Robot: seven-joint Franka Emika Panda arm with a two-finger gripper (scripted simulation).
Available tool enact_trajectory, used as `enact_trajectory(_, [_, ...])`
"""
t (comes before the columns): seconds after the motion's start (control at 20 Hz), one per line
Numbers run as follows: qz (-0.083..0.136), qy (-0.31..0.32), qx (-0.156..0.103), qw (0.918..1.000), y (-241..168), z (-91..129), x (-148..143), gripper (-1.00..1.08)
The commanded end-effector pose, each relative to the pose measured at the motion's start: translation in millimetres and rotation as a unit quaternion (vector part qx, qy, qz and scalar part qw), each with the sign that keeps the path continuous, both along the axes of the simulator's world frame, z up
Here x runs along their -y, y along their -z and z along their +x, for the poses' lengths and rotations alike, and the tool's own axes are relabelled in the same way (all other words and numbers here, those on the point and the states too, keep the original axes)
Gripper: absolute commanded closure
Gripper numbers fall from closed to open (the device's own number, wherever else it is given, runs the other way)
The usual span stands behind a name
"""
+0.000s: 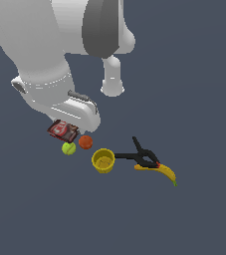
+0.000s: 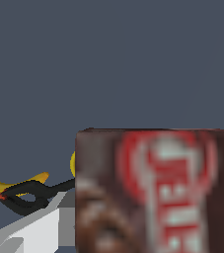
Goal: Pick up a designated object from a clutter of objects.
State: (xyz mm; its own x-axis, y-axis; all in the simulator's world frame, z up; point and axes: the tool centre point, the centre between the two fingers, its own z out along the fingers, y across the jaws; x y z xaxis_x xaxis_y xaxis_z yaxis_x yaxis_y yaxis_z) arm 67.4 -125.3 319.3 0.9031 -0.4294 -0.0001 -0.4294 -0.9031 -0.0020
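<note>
White arm (image 1: 40, 60) bent low over the dark desk (image 1: 194, 99), wrist housing down over the small dark red box (image 1: 63, 130). Claw itself hidden under that housing in the exterior view; impossible to tell whether spread, pressed together or pinching the box. A pale grey part of the hand just visible at the corner of the wrist view, no fingertips seen.

Box partly covered by the hand, at the exterior view's left end of the clutter, just beside the yellow-green ball (image 1: 68, 148) and the orange-red ball (image 1: 85, 142). Further toward the exterior view's right: yellow cup (image 1: 103, 161), black clamp (image 1: 142, 155), banana (image 1: 165, 172), the clamp touching the cup and overlapping the banana.

Seen close in the wrist view, box (image 2: 153, 190) filling much of the picture: red and brown face, pale blocky letters on red, too blurred to read. Only pale marks visible in the exterior view. Wrist view also showing clamp (image 2: 27, 195) and banana (image 2: 15, 182) beyond the box; balls out of its sight.
</note>
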Motion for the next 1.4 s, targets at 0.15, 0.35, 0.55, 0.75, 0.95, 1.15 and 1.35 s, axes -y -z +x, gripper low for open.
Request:
enact_trajectory(0.15, [0.0,0.0,0.0,1.0,-26,15,31,1.08])
enact_trajectory(0.35, [-0.001,0.0,0.0,1.0,-42,24,50,1.08])
enact_trajectory(0.55, [-0.001,0.0,0.0,1.0,-57,33,66,1.08])
enact_trajectory(0.75, [-0.001,0.0,0.0,1.0,-69,41,81,1.08])
enact_trajectory(0.95, [-0.001,0.0,0.0,1.0,-80,48,95,1.08])
enact_trajectory(1.15, [-0.001,0.0,0.0,1.0,-89,54,105,1.08])
enact_trajectory(1.35, [-0.001,0.0,0.0,1.0,-95,58,112,1.08])
